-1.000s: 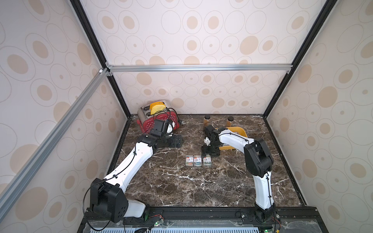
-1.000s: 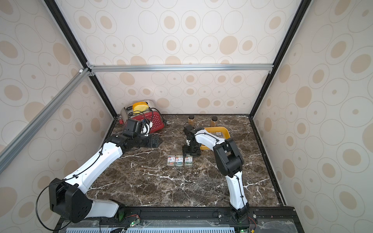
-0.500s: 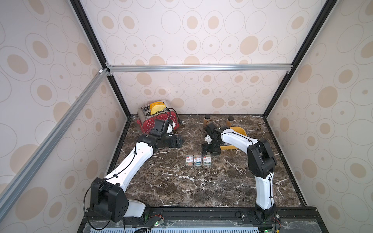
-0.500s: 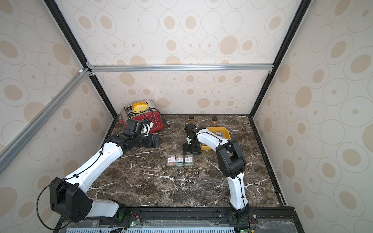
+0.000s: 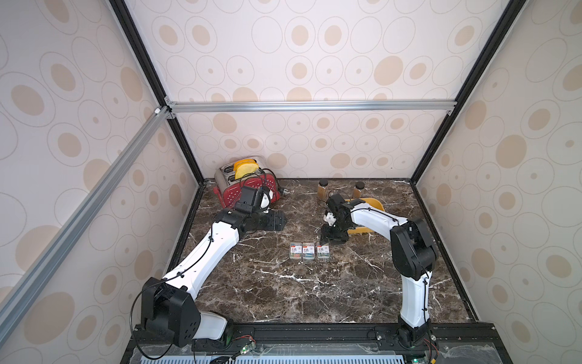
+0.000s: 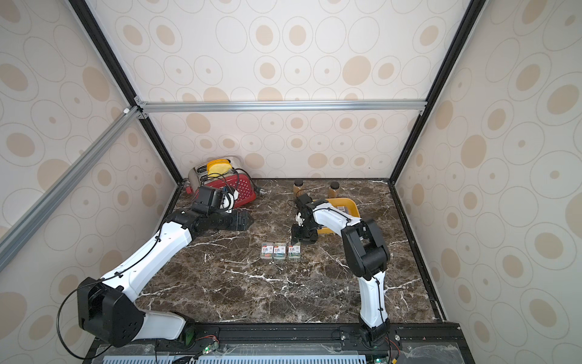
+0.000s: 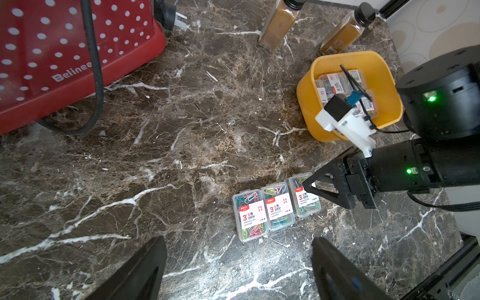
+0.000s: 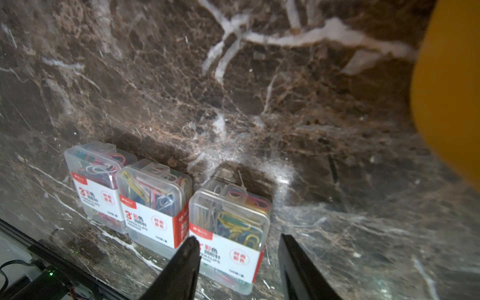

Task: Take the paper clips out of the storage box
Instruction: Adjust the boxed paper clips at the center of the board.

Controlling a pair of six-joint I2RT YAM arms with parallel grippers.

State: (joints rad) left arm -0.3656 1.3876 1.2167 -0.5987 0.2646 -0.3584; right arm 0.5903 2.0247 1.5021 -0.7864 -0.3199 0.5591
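In a top view, three cases of paper clips [image 5: 308,250] sit rowed near the storage box [image 5: 360,231]. Left wrist: I read "Belinee" on the toaster [image 7: 65,52] and "PAPER CLIPS" on the labels. More cases lie in the box, and my left gripper [image 7: 239,241] is wide and empty. Right wrist: my right gripper [image 8: 237,239] is part-open over the end case, holding nothing.

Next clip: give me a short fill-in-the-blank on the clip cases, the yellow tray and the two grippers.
____ clear plastic paper clip cases lie side by side on the dark marble table.
Behind the shallow yellow plastic tray stand ____ brown black-capped bottles.
The right gripper is over the end case nearest the tray; the left gripper is near the ____ white-dotted toaster.
Missing: three; two; red.
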